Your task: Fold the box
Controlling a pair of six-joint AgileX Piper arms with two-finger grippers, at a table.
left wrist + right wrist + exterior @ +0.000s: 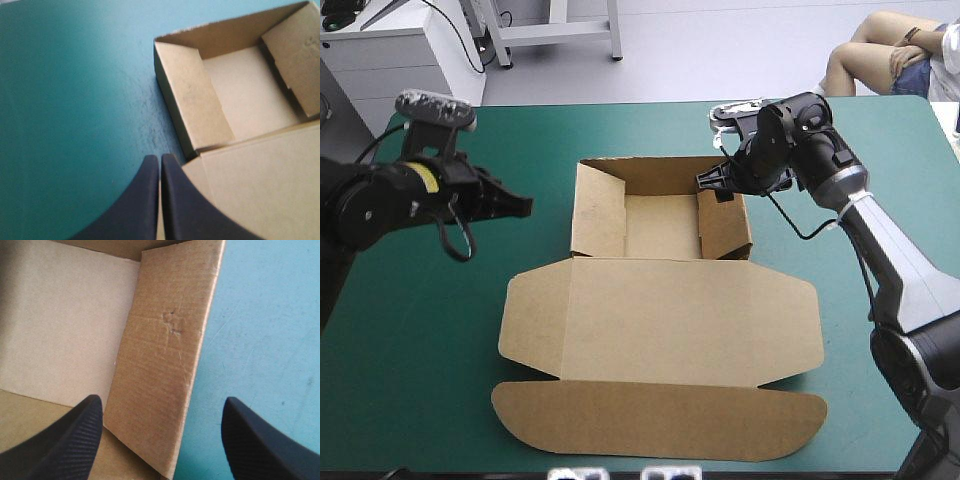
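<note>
**Brown board box sitting open at mid-desk, one hand astride its right wall**

The brown board box (660,300), cut from a single corrugated sheet, is sitting at the middle of the desk with the teal-green cover (410,350). It is standing as an open tray with the lid spread out flat.

The shallow rectangular tray (660,228) is taking up the far part of the box, with its back wall and both side walls standing up. The broad flat lid (680,320) is lying on the cover toward the near edge and is carrying a small flap at each end. Its long round-cornered tuck flap (660,420) is reaching almost to the desk's near edge.

The right hand (161,402) is hanging over the tray's right wall (725,228) with its two black fingers spread wide and nothing held between them. One finger (65,440) is hanging over the tray's inside and the other (270,440) is hanging outside, over the bare cover. The upright brown panel is running between the two. The pictures are not showing whether either finger is touching the board.

The left hand (160,165) is hovering to the left of the tray and apart from it, pointing toward the box. Its fingers are pressed together into one point and are gripping nothing. In its own wrist view, the tip is showing close by the corner where the tray's left wall (192,97) is meeting the lid.
</note>
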